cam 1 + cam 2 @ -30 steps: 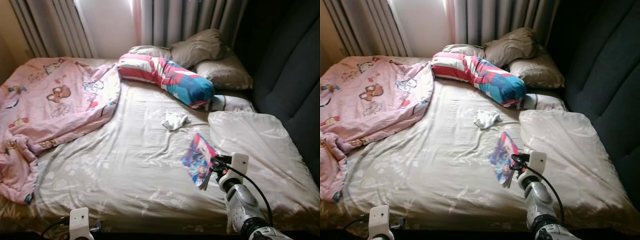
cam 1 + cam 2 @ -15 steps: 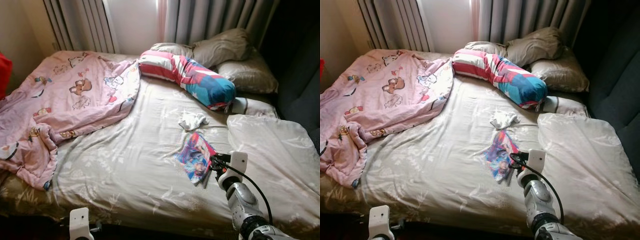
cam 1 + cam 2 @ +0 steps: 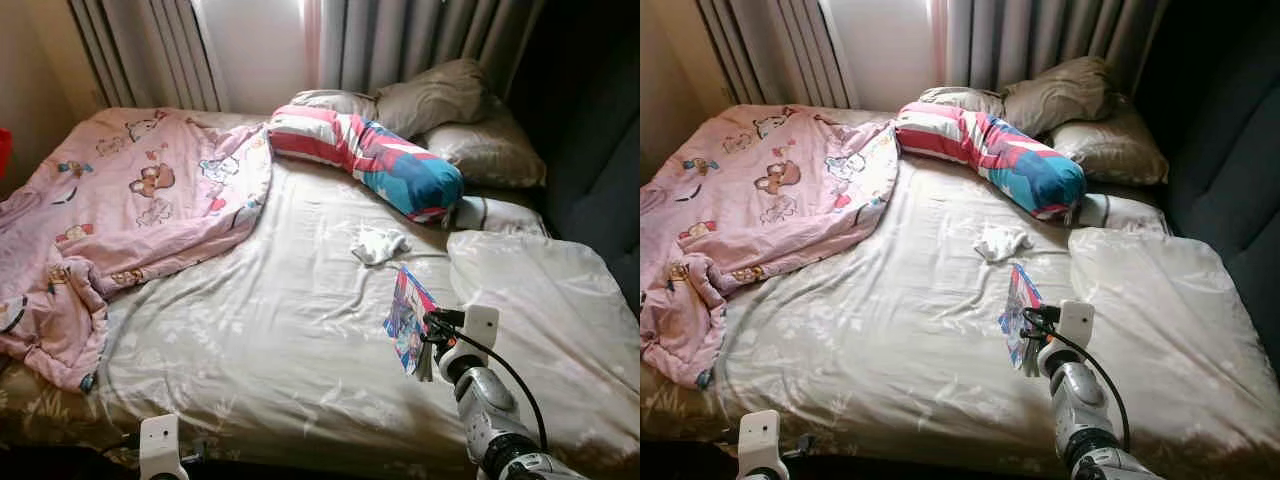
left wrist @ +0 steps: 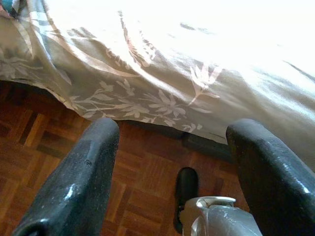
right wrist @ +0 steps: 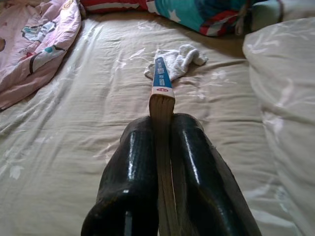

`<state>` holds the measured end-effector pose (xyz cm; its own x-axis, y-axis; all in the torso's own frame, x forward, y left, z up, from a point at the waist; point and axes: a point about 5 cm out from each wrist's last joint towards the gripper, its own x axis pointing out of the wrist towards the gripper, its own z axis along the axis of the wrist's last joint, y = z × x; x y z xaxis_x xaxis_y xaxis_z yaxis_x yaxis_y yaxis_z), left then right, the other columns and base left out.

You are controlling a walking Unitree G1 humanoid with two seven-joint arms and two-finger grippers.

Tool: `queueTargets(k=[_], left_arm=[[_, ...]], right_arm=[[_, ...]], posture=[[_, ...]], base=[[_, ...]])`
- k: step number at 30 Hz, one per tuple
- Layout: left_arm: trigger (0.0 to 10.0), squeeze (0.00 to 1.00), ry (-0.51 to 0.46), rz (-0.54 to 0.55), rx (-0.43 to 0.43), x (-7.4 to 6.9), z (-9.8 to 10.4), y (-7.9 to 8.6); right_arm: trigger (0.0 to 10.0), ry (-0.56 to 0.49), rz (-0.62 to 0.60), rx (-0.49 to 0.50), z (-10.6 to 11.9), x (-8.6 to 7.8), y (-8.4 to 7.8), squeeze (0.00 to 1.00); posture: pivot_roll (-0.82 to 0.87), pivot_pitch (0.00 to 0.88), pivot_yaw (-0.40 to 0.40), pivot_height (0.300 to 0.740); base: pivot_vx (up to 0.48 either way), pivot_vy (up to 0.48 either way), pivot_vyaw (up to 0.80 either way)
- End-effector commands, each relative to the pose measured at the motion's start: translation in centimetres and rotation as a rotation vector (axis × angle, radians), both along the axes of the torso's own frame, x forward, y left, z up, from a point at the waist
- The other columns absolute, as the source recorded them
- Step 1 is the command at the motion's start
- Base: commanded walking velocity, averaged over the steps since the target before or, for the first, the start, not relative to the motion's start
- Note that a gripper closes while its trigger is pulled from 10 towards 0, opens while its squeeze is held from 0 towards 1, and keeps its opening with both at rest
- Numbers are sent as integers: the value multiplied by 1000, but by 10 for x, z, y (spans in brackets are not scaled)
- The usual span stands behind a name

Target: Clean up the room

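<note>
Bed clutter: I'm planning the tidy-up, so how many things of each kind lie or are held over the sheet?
Beige pillows: at least 3
Striped bolster: 1
Pink quilt: 1
Beige duvet: 1
White cloth: 1
Book, clamped in right gripper: 1
Total: at least 8

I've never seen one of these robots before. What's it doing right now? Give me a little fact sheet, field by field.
Place: a bedroom, at the side of a bed
Right gripper: shut on a colourful book, held edge-up above the sheet
Left gripper: open, low by the bed's edge over the wooden floor
Also on the bed: white cloth, pink blanket, striped bolster, pillows
</note>
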<state>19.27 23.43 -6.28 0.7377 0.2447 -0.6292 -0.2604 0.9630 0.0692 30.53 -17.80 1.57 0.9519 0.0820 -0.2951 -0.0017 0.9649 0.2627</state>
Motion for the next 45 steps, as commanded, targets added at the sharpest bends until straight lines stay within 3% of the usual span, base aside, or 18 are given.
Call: queueTargets(k=[1,17,34,42,45], left_arm=[[10000,0,21,-7,2,-3,-2,2],[10000,0,12,-20,8,-1,0,3],[10000,0,28,-40,31,-11,-2,11],[10000,0,23,-65,54,-16,-1,17],[10000,0,20,-67,67,-19,-1,22]], right_arm=[[10000,-44,-7,-4,8,6,-1,0],[10000,-41,-42,33,8,6,1,0],[10000,-46,-7,65,12,12,18,0],[10000,-73,1,99,22,22,31,0],[10000,-125,-30,165,33,29,34,0]], posture=[[81,48,-45,738],[85,63,-31,738],[99,123,-1,738],[135,164,18,679],[151,182,24,660]], base=[[296,0,0],[110,0,0],[0,0,0],[0,0,0],[0,0,0]])
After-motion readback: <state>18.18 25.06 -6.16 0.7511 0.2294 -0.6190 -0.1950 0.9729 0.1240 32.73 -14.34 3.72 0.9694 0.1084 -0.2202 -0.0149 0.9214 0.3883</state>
